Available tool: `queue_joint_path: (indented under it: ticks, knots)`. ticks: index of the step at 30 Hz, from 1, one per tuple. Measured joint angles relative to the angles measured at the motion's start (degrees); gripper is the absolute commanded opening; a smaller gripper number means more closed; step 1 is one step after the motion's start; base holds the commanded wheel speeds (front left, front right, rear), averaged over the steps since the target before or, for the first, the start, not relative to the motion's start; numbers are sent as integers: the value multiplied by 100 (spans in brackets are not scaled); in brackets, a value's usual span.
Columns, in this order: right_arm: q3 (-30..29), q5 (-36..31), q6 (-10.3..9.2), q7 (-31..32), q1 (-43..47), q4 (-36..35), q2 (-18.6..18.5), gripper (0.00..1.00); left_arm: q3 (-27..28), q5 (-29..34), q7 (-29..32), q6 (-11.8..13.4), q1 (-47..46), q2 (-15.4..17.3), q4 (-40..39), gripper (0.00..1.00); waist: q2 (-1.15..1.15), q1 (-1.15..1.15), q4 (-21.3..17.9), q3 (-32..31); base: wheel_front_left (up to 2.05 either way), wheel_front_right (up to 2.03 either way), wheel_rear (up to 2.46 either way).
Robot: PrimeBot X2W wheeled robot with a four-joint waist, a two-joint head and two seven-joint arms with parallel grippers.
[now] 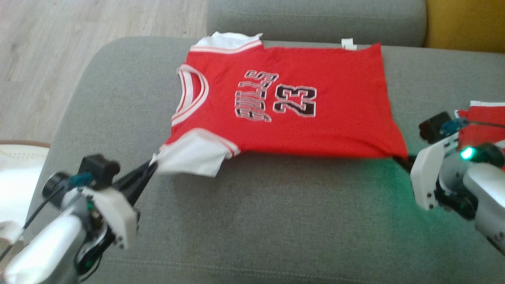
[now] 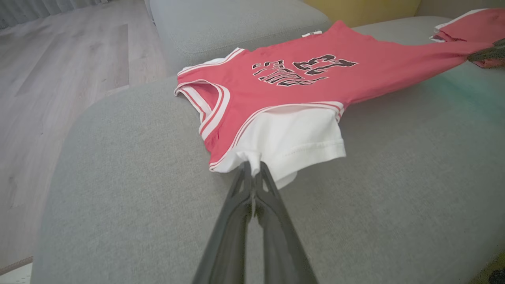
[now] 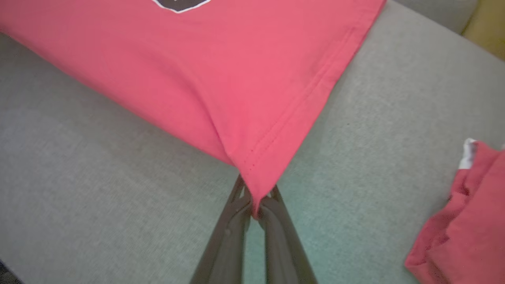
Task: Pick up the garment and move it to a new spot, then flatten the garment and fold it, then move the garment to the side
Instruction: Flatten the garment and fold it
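Our left gripper [image 1: 152, 166] angled in over the near-left of the grey sofa seat [image 1: 276, 225], its forearm cut off by the frame edge, fingers pinched shut on the white sleeve of the garment [image 1: 335, 126]. We saw our right gripper [image 1: 399, 159] at the seat's near-right, largely hidden behind its own wrist, fingers clamped on the hem corner. The garment lay spread print-up across the seat's middle, its near edge taut between both grips. We could read the lettering "BULLS" beside the "23". Another red cloth [image 1: 487, 122] sat half hidden at the seat's right edge.
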Motion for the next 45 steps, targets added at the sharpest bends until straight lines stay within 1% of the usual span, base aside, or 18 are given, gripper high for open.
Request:
queue_joint_path:
  ticks: [3,5,10,12,14,15,16,22,24,28,35,39,45]
  knots:
    - [171,229,0,225,110,-293,-127,0,-89,-352,204,0,252,349,-407,0,0,0,-28,-85,0,0,0]
    - [232,504,0,460,207,-522,-218,0,-183,-569,364,0,381,532,-746,0,0,0,-39,-140,0,0,0]
    - [435,940,0,1073,418,-982,-610,0,-297,-1002,711,0,651,964,-1432,0,0,0,-62,-215,0,0,0]
    - [482,1083,0,1329,479,-1121,-742,0,-309,-1113,828,1,748,1089,-1625,0,0,0,-73,-230,0,0,0]
    - [483,1146,0,1407,521,-1206,-788,0,-318,-1172,877,0,799,1146,-1720,0,0,0,-81,-230,0,0,0]
    - [477,1283,0,1530,568,-1349,-837,0,-328,-1312,998,1,908,1249,-1900,0,0,0,-105,-226,0,0,0]
    - [477,1283,0,1530,568,-1349,-837,0,-328,-1312,998,1,908,1249,-1900,0,0,0,-105,-226,0,0,0]
    - [424,1499,0,1927,655,-1667,-905,0,-345,-1535,1317,2,1062,1563,-2319,0,0,0,-171,-204,0,0,0]
    - [343,1539,0,1997,655,-1730,-947,0,-333,-1548,1326,10,1054,1626,-2390,0,0,0,-189,-183,0,0,0]
    - [164,1539,0,2076,653,-1768,-991,0,-319,-1368,1370,54,929,1689,-2450,0,0,0,-221,-97,0,0,0]
    - [-198,1496,0,2209,602,-1735,-967,0,-302,-1134,1369,56,366,1621,-2299,0,0,1,-297,139,0,0,0]
    - [-468,1493,0,2272,439,-1603,-810,0,-319,-1053,1369,51,6,1447,-2102,0,0,1,-347,324,0,0,0]
    - [-760,1291,0,2371,77,-1395,-541,0,-354,-910,1289,44,-606,1261,-1686,0,0,2,-425,642,0,0,0]
